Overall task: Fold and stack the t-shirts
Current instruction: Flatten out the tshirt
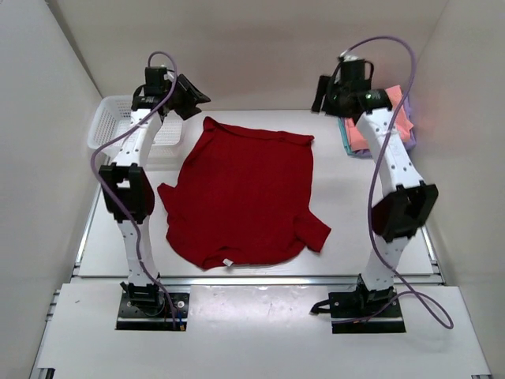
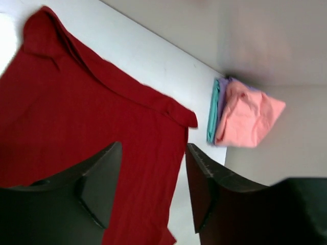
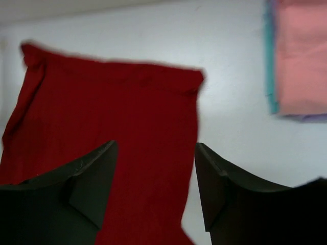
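I see the big dark red t-shirt [image 1: 241, 197] lying flat in the middle of the table [image 1: 347, 213], hem twd the far edge. The left gripper [image 2: 153, 153] & right gripper [image 3: 156, 150] hang over its far end, fingers apart, holding nothing. The folded pile [image 2: 248, 117], pink on top of lavender & teal, sits by the far right corner, the white basket [image 1: 110, 122] by the far left corner.
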Robot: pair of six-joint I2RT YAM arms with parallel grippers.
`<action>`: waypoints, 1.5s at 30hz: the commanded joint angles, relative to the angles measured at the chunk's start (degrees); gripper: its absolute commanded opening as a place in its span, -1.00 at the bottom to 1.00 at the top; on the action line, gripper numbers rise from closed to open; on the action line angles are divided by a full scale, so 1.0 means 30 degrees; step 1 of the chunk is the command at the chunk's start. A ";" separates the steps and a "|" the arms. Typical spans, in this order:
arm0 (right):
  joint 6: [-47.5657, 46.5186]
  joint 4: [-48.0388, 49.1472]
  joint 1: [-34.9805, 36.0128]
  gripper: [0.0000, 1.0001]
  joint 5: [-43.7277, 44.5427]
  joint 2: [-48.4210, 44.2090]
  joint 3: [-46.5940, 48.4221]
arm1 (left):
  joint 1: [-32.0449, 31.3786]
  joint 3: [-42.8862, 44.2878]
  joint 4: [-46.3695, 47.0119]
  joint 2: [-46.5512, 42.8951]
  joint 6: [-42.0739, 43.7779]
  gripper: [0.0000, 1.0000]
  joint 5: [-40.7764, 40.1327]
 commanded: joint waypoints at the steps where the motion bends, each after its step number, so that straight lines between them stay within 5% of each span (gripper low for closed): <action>1: 0.0113 0.1008 0.2516 0.17 -0.2198 -0.4021 -0.4401 | -0.0281 -0.2305 0.0433 -0.3558 0.0965 0.25 0.0928; 6: 0.1019 0.1860 0.7294 -0.09 -0.3317 -0.6137 -1.2572 | -0.1392 -0.5383 -0.0183 -0.4030 0.1934 0.16 0.1192; 8: 0.1576 0.2240 0.9488 0.09 -0.3610 -0.6084 -1.4134 | -0.2123 -0.5449 -0.0766 -0.3769 0.2780 0.28 0.0376; 11: 0.2105 0.3030 1.1600 0.34 -0.3817 -0.5733 -1.6360 | -0.3178 -0.4280 -0.2522 -0.2629 0.3954 0.74 -0.1093; 13: 0.2223 0.3499 1.2655 0.47 -0.3963 -0.5324 -1.6832 | -0.3446 -0.4217 -0.3084 -0.1690 0.4512 0.74 -0.1445; 24: 0.2515 0.3471 1.4626 0.51 -0.2966 -0.2948 -1.8912 | -0.3885 -0.4539 -0.3202 0.1067 0.4632 0.59 -0.2119; 27: 0.2457 0.3707 1.4392 0.65 -0.2762 -0.2831 -1.9821 | -0.4119 -0.4247 -0.4254 0.1593 0.4806 0.77 -0.3259; 29: 0.2604 0.3649 1.4274 0.57 -0.2498 -0.2655 -2.0318 | -0.4178 -0.4189 -0.4345 0.1654 0.4924 0.77 -0.3204; 30: 0.2691 0.3562 1.4129 0.27 -0.2527 -0.2597 -2.0437 | -0.4207 -0.4275 -0.4577 0.1915 0.5040 0.77 -0.3377; 32: 0.2750 0.3066 1.3661 -0.99 -0.2440 -0.2274 -2.0933 | -0.4237 -0.4421 -0.4929 0.2091 0.5100 0.71 -0.3379; 36: 0.2927 0.1923 1.2025 -0.99 -0.1449 -0.2533 -2.1814 | -0.3946 -0.5415 -0.5078 0.1919 0.5129 0.66 -0.3438; 45: 0.0966 0.1423 0.2064 -1.00 0.1631 -0.4297 -2.1588 | -0.3564 -1.0365 -0.4931 -0.1446 0.5627 0.64 -0.3789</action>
